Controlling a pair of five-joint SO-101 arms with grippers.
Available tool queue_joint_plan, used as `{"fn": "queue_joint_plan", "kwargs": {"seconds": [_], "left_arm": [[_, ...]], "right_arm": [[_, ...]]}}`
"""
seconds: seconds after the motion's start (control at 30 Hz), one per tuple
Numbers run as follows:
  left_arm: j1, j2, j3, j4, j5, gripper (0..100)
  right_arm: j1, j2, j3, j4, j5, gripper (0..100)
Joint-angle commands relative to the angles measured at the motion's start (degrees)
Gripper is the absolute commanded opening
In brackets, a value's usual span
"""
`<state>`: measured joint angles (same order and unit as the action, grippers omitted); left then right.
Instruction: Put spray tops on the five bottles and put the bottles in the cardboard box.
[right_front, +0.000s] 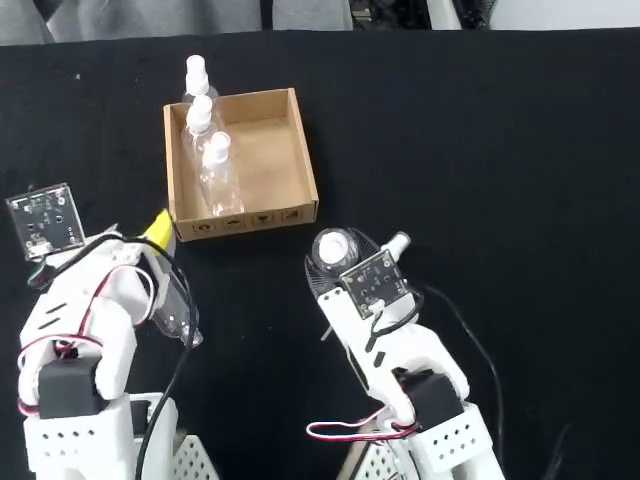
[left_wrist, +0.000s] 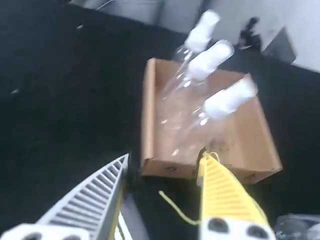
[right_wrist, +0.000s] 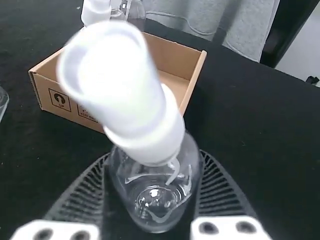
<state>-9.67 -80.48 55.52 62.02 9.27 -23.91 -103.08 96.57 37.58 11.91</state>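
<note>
The cardboard box (right_front: 270, 170) lies open at the table's middle back. Two clear bottles with white spray tops (right_front: 218, 165) stand along its left wall, and a third (right_front: 197, 78) is at its far left corner. My right gripper (right_front: 335, 265) holds another capped bottle (right_wrist: 150, 190) upright in front of the box, its black fingers (right_wrist: 82, 192) shut around the body. My left gripper (left_wrist: 164, 162) is open and empty, pointing at the box's front left corner (left_wrist: 150, 167). A clear bottle (right_front: 178, 308) lies on the table beside the left arm.
The table is covered in black cloth (right_front: 480, 150), with free room right of the box. A black circuit board (right_front: 47, 220) sits on the left arm, and another (right_front: 374, 277) on the right arm. Red and white cables run at both arm bases.
</note>
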Motion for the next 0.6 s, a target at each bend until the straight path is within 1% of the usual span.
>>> {"fn": "queue_joint_plan", "kwargs": {"seconds": [0.0, 0.13, 0.27, 0.43, 0.57], "left_arm": [[-3.38, -0.62, -2.95, 3.43, -4.31, 22], [-4.62, -0.18, -2.33, 6.15, -5.71, 23], [-7.16, -0.09, -0.92, 8.18, -5.63, 32], [-9.27, 0.00, 1.54, 8.35, -6.07, 33], [-9.10, 2.11, 3.91, 8.18, -9.14, 33]], "right_arm": [[1.85, -5.58, -0.22, -1.49, -0.44, 7.8], [1.85, -5.58, -0.22, -1.41, -0.44, 7.8], [1.85, -5.58, -0.22, -1.41, -0.44, 7.8], [1.85, -5.58, -0.22, -1.41, -0.44, 7.8], [1.85, -5.58, -0.22, -1.41, -0.44, 7.8]]}}
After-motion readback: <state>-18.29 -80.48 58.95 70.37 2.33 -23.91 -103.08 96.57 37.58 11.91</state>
